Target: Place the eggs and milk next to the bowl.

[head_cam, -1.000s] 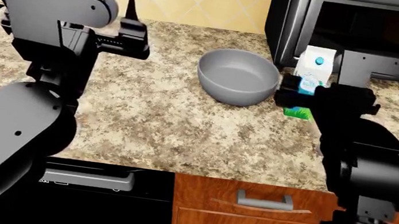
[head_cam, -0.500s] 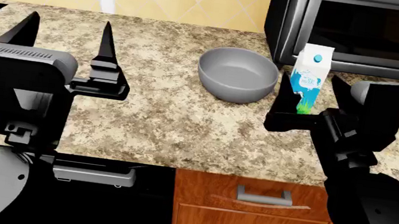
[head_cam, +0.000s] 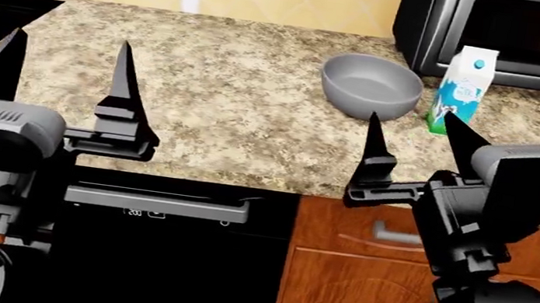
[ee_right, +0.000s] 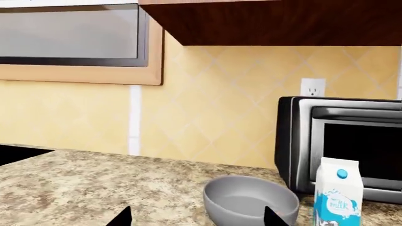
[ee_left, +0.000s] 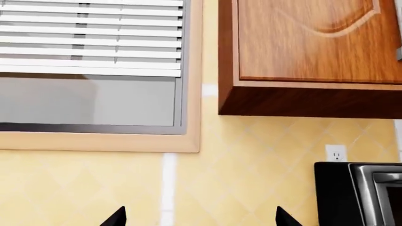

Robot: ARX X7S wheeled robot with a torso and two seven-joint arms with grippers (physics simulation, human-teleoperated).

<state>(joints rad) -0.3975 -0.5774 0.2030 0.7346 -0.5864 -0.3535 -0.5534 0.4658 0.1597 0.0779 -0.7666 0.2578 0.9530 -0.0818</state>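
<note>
The milk carton [head_cam: 462, 89] stands upright on the granite counter [head_cam: 235, 100], just right of the grey bowl [head_cam: 371, 86] and in front of the toaster oven [head_cam: 515, 39] at the far right. No eggs are in view. The left gripper [head_cam: 58, 77] and right gripper [head_cam: 413, 139] hang over the counter's near edge, each with its 2 fingers spread wide and holding nothing.

right gripper [head_cam: 412, 143] — let go of milk [head_cam: 460, 91] (now upright) | both arms withdrawn
</note>
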